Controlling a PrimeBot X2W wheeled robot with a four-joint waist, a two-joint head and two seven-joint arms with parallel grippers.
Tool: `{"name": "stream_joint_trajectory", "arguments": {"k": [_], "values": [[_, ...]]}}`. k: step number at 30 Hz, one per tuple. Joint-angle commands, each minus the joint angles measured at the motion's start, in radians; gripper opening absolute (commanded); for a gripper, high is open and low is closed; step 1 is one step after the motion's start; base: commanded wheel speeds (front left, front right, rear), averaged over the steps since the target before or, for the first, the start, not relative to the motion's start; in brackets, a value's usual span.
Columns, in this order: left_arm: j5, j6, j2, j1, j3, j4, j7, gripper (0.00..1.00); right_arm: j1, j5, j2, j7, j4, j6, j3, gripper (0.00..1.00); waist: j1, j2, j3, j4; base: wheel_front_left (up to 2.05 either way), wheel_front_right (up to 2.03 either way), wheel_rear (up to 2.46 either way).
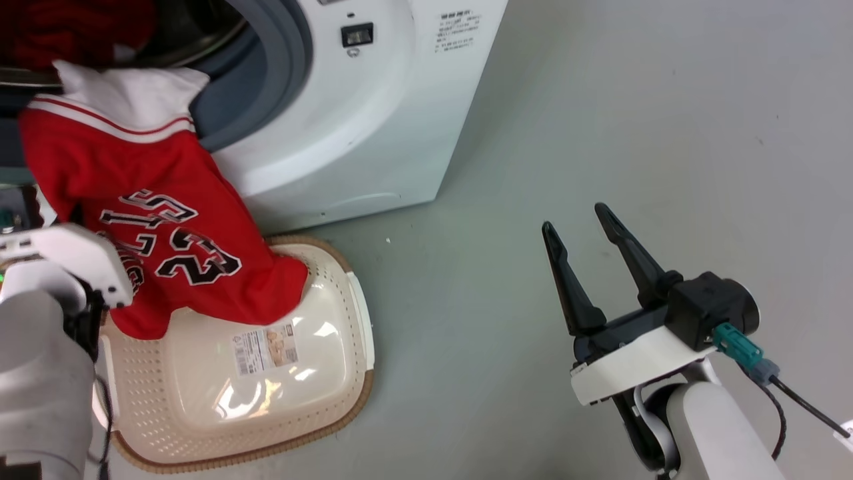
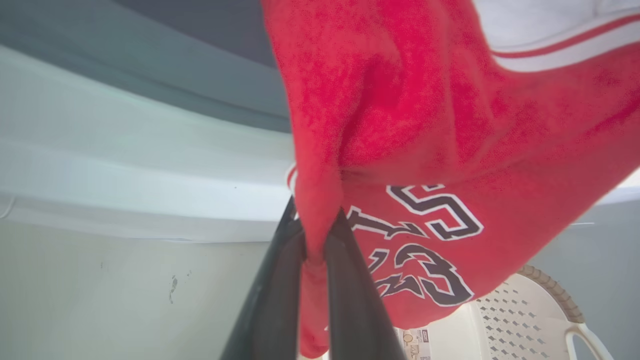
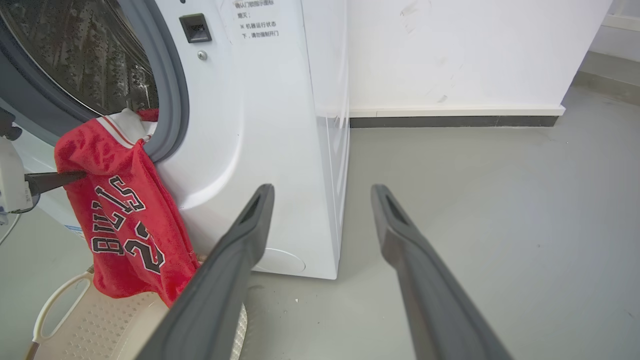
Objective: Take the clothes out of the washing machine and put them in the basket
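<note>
Left wrist view has the red BULLS 23 jersey point(image 2: 400, 125) pinched by a fold between the narrow-set fingers of the left end effector point(image 2: 316, 225). Head view places it at ten o'clock. Its white neck is draped over the grey gasket point(image 1: 280, 80) of the washing machine point(image 1: 373, 120), and its hem reaches down to the cream basket point(image 1: 363, 393) at seven o'clock. More red cloth point(image 1: 73, 33) lies in the drum point(image 3: 90, 60) at eleven. The right end effector point(image 1: 574, 217) hangs wide apart and empty over the floor point(image 1: 666, 100) at four o'clock. The step in hand looks like drawing the jersey out. Next it calls for a pull away from the door until the neck clears the gasket, then lowering over the basket and release.
</note>
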Motion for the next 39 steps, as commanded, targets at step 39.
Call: {"name": "stream_joint_trajectory", "arguments": {"k": [39], "values": [[0.008, 0.061, -0.317, 0.765, 0.008, -0.791, -0.098, 0.0, 0.173, -0.052, 0.002, 0.123, -0.124, -0.001, -0.054, 1.0, -0.0001, 0.0, -0.243, 0.097, 0.0, 0.0, 0.0]]}}
